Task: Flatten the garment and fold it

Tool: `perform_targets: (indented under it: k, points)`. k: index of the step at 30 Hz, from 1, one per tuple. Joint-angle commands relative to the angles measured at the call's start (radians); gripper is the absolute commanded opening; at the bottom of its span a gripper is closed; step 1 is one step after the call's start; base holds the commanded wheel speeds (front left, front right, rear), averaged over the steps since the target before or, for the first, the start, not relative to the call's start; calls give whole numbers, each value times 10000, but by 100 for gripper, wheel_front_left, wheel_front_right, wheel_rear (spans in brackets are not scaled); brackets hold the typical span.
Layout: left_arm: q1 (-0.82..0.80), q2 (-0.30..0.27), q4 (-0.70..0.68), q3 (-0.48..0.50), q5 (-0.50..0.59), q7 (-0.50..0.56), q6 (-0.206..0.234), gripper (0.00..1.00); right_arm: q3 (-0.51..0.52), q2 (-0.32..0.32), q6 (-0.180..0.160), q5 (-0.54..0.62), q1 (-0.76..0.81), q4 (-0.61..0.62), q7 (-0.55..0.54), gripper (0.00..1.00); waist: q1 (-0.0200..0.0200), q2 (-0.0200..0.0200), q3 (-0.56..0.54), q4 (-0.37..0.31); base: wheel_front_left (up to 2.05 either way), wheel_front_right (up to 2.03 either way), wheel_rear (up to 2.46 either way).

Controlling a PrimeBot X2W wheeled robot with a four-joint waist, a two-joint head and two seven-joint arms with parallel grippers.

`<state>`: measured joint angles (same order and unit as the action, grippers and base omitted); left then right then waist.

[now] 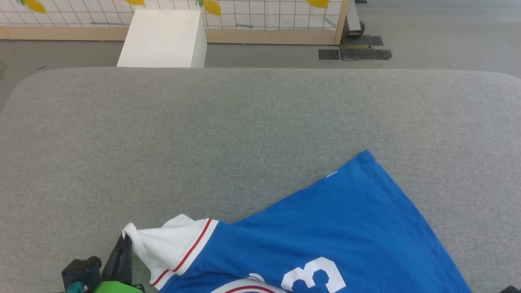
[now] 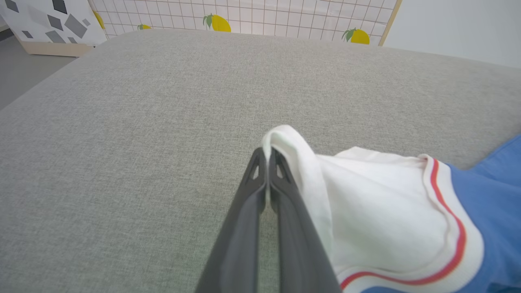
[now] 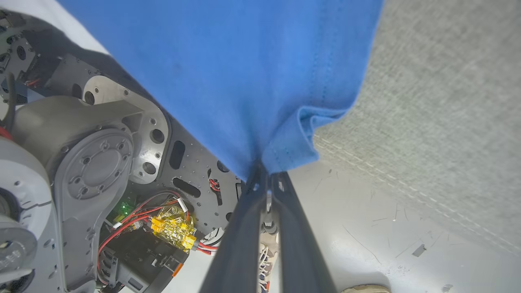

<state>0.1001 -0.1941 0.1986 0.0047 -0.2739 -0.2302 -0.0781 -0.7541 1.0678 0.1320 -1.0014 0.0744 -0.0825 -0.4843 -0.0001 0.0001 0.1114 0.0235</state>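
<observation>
- The garment (image 1: 325, 228), a royal-blue jersey with a large white number print, is pictured lying across the near part of a grey padded surface (image 1: 244, 122), with one far blue corner spread flat on the padding.
- The left gripper (image 2: 266, 156) is shown clamped tight on the rim of the white sleeve (image 2: 366, 195). The cloth is pinched between the closed fingers and raised a little off the padding.
- The sleeve is judged to be held out to the robot's left so that the shoulder can be drawn open rather than left bunched.
- The right gripper (image 3: 266, 175) is seen closed on a blue hemmed corner (image 3: 293, 150). That corner is held past the edge of the padding, above the floor (image 3: 366, 228) and beside the robot's base (image 3: 101, 162).
- The cloth is seen stretching past the padded edge to that grip.
- The two grips are judged to be set at opposite ends of the shirt so that it can be pulled taut and laid flat.
- The work is judged to be at the flattening stage, with no fold yet made.
- A white box (image 1: 163, 38) is visible beyond the far edge of the padding, well apart from the shirt.
</observation>
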Motion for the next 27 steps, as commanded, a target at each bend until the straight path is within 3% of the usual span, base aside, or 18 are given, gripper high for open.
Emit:
perform_targets:
  k: [1,10,16,20,27]
  points:
    - [11,-116,43,-11,-45,3,45,0,199,-11,-13,193,73,36,51,100,1,-1,-86,5,0,0,0]
    - [106,-170,-11,-177,-42,90,65,0,2778,190,-13,735,-984,813,503,100,1,-1,-376,170,0,0,0]
    - [2,1,-245,-341,-176,82,40,0,4040,-25,-13,1287,-1871,1526,-90,100,1,-1,-198,547,0,0,0]
    - [-204,52,-412,-521,-140,89,23,0,4047,-284,-13,1775,-2904,1880,-1007,100,1,-1,101,831,0,0,0]
    - [-695,187,-528,-831,-57,13,-5,0,2776,-1063,-13,2358,-5546,1675,-2905,100,1,-1,816,1294,0,0,0]
